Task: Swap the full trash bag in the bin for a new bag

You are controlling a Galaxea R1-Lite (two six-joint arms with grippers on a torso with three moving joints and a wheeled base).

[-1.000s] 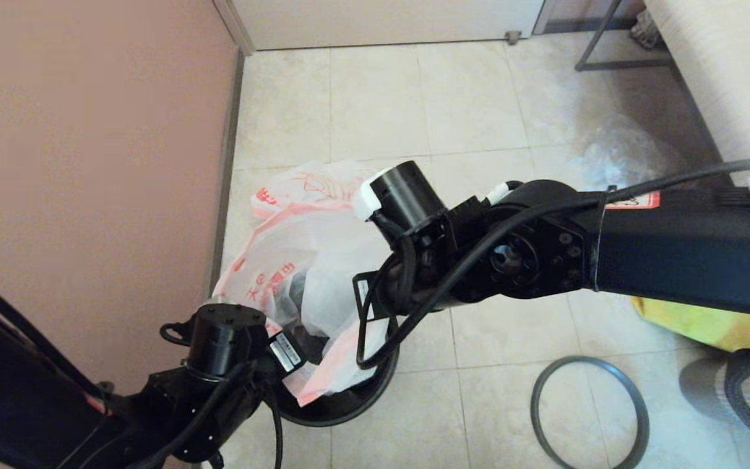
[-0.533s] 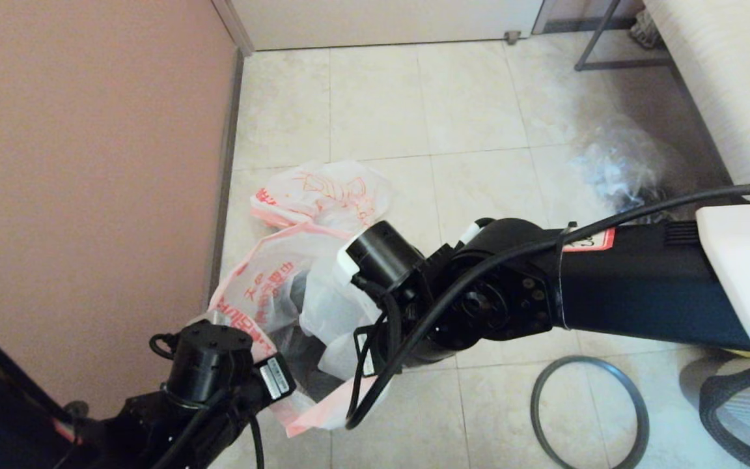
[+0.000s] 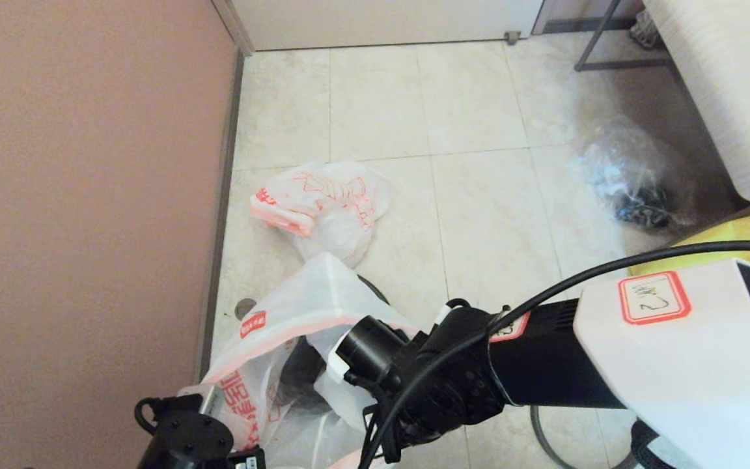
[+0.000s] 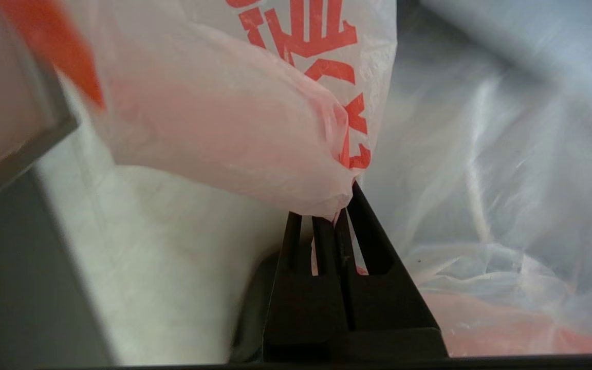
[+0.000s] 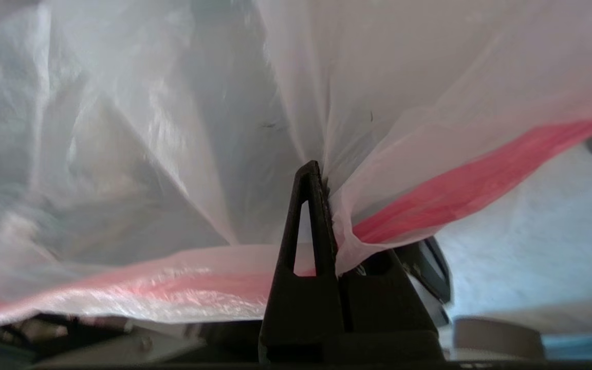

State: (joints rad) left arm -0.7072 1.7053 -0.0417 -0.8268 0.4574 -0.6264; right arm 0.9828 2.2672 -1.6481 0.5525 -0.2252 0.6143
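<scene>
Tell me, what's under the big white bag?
The dark bin. Only a bit of its edge peeks out behind the bag. The rest of it, and whatever is inside, is covered.

Thin glossy plastic new bag (image 3: pixel 310 293); smooth floor tiles (image 3: pixel 479 130).

The new bag (image 3: pixel 297 306) is showing red lettering, too crumpled to read. A red-bordered label (image 3: pixel 653 297) on the right arm's white cover (image 3: pixel 681 365) is bearing handwriting, possibly ending in "2".
</scene>
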